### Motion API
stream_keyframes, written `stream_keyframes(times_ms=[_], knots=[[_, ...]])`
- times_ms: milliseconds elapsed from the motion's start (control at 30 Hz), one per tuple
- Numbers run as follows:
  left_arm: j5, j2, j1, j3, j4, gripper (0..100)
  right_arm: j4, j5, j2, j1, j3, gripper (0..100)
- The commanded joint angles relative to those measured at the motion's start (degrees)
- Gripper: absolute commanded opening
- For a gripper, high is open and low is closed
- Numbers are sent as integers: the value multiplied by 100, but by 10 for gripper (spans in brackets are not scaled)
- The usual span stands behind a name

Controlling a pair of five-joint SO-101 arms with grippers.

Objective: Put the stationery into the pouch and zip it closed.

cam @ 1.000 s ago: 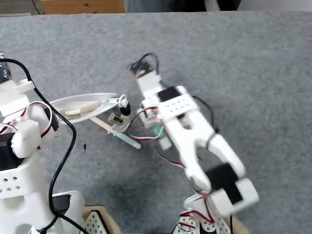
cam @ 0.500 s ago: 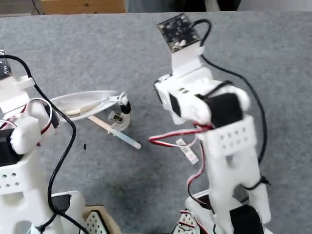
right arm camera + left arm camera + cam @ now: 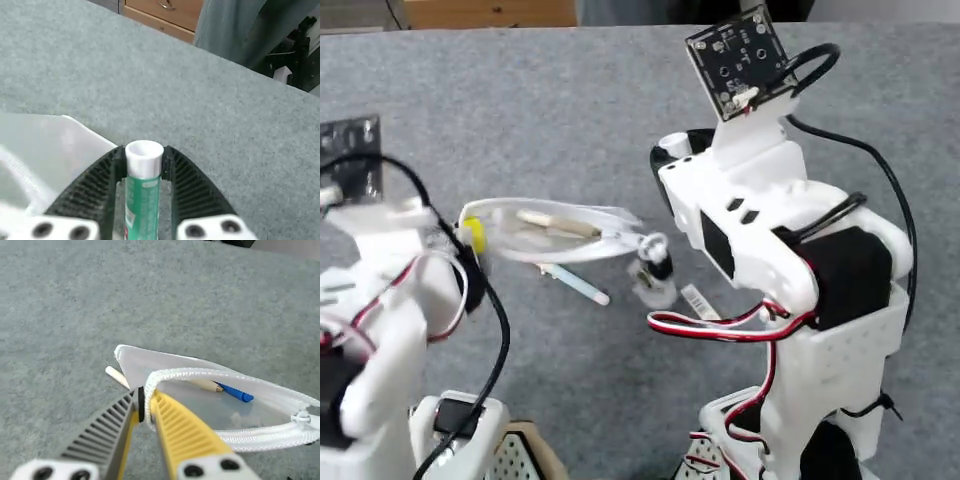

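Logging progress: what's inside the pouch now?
Beige sticks show through the clear pouch; count unclear. The blue-tipped pen lies on the table outside, partly under it. Its end at the left gripper is open.

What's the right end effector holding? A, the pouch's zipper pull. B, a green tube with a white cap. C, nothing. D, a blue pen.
B: in the right wrist view the green tube with its white cap sits clamped in the right end effector; the pouch rim is in the left end effector.
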State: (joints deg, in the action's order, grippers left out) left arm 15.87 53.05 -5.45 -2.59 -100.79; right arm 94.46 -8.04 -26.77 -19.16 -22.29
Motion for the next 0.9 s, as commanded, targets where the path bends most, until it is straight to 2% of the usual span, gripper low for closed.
stream_keyframes(times_ms=[0,233,400,633,867], knots=[[132,176,-75,-101,-35,27,-9,141,-207,-70,-295,12],[79,167,-75,690,26,28,-334,387,-207,-97,-602,12],[97,9,242,1068,440,28,-677,387,-198,-791,-593,12],[79,-923,1121,1138,501,28,-1908,387,-207,-1758,-163,12],[79,-1081,1209,1112,510,28,-3666,387,-215,-2057,1305,12]])
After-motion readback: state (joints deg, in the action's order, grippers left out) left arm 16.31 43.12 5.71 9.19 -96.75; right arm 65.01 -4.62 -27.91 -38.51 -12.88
